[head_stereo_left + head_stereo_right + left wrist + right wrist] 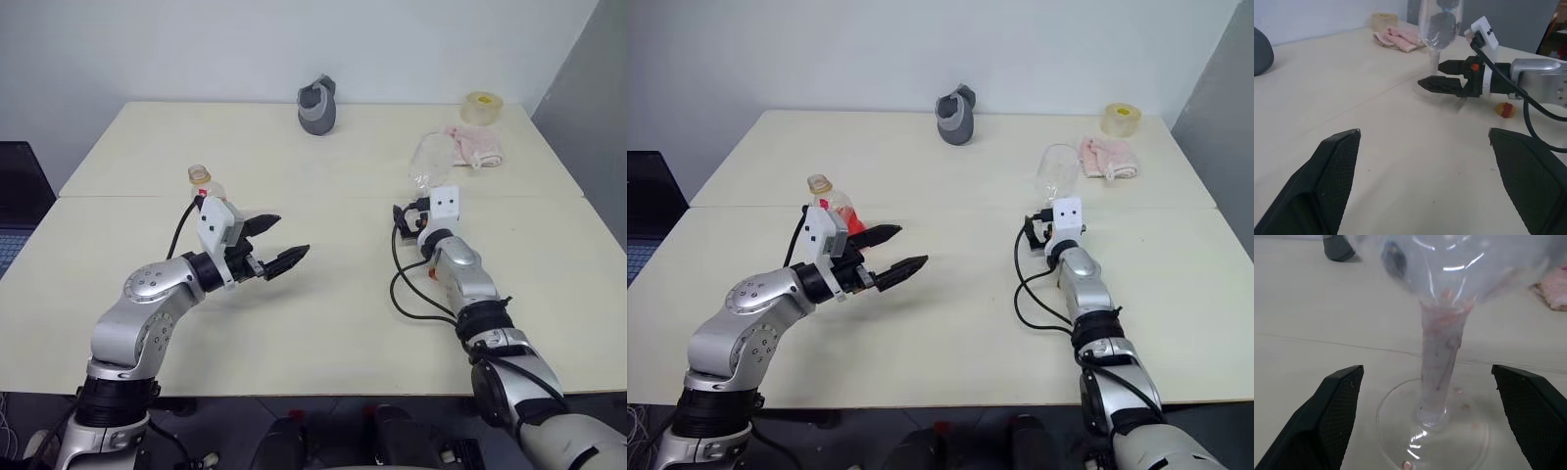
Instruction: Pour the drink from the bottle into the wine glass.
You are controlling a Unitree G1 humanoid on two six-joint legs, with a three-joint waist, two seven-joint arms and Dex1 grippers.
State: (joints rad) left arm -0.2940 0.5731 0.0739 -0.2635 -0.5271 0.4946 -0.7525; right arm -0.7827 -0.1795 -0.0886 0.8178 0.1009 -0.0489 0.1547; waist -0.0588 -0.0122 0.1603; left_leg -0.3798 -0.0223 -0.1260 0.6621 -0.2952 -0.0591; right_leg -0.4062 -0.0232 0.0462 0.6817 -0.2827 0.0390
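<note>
While the wine glass (1442,377) stands upright on the right half of the table (323,323), its stem is framed between the two widely spread fingers of the right gripper (1437,78), which is held level just on the near side of the round foot and grasps nothing; whether the fingertips touch the stem cannot be told. A small red and yellow cap (1504,109) is seen lying on the table beside the right arm. The bottle (831,208), with the drink (852,221) in its base, is set upright on the left half, just beyond and to the left of the left gripper (279,245). That gripper is likewise held wide open and empty, pointed toward the right. At the far edge a grey jug (318,106) is placed, and at the far right a pink cloth (475,145) and a roll of tape (482,106).
</note>
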